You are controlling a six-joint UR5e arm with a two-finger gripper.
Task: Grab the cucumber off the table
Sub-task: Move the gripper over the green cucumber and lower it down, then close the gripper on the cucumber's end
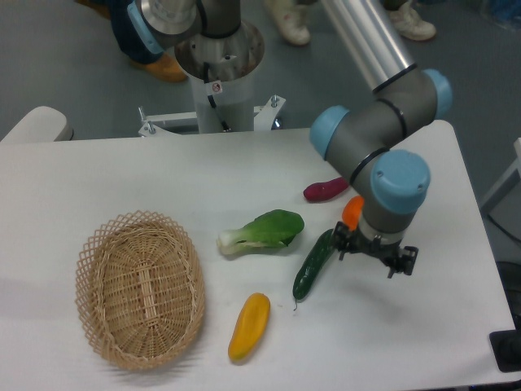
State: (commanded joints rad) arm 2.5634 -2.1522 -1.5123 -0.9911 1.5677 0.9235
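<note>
The slim, dark green, glossy cucumber (316, 265) lies flat on the large white table (106, 175), toward the right half and nearer the front edge than the back, running diagonally with its thin stem tip pointing at the front edge. The two-finger gripper (376, 255) hangs just beside its upper end, on the side toward the right edge, with its dark fingers spread apart and nothing between them. I judge the cucumber light and fairly stiff, so it should lift as one piece without sagging, but the shiny rounded skin looks slippery (a pinch near either tapered end could squirt it out). The best hold seems to be across the thick middle, jaws squarely across the long axis. A leafy green bok choy with white stalk (261, 231) sits close to its upper left, and a round orange fruit (352, 211), partly hidden by the arm, is near its upper end, so that end is crowded; the yellow elongated vegetable (248, 326) lies apart toward the front edge
</note>
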